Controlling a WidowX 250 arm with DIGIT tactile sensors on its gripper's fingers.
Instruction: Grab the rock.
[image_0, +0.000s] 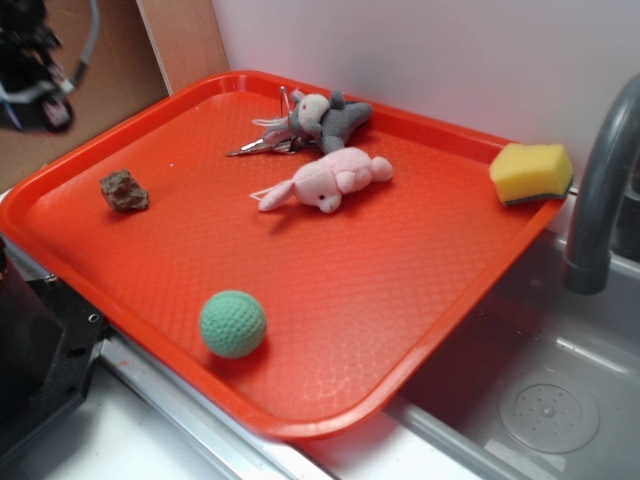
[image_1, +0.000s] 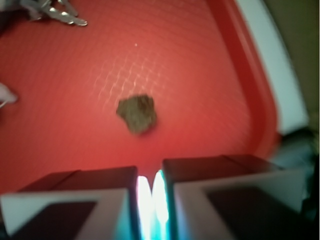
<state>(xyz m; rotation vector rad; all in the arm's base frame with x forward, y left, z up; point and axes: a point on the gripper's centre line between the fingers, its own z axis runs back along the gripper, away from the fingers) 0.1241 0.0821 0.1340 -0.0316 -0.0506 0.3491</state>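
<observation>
Rock (image_0: 124, 190) lies on red tray (image_0: 400, 290), near its left rim, well apart from green ball (image_0: 233, 323) at front edge. Wrist view: rock (image_1: 137, 113) sits just beyond gripper (image_1: 149, 200), not touching it; jaws nearly pressed together, thin bright slit between, holding nothing. Grey plush (image_0: 325, 118) and keys (image_0: 262, 145) at back of tray, pink plush (image_0: 325, 181) beside them. Yellow sponge (image_0: 531, 172) on right rim. Grey faucet (image_0: 600, 190) over sink (image_0: 540, 400). No readable writing or labels anywhere.

Black blocky tool (image_1: 149, 200) fingers (image_1: 75, 200), pale grey edges, narrow bright glowing slit between
</observation>
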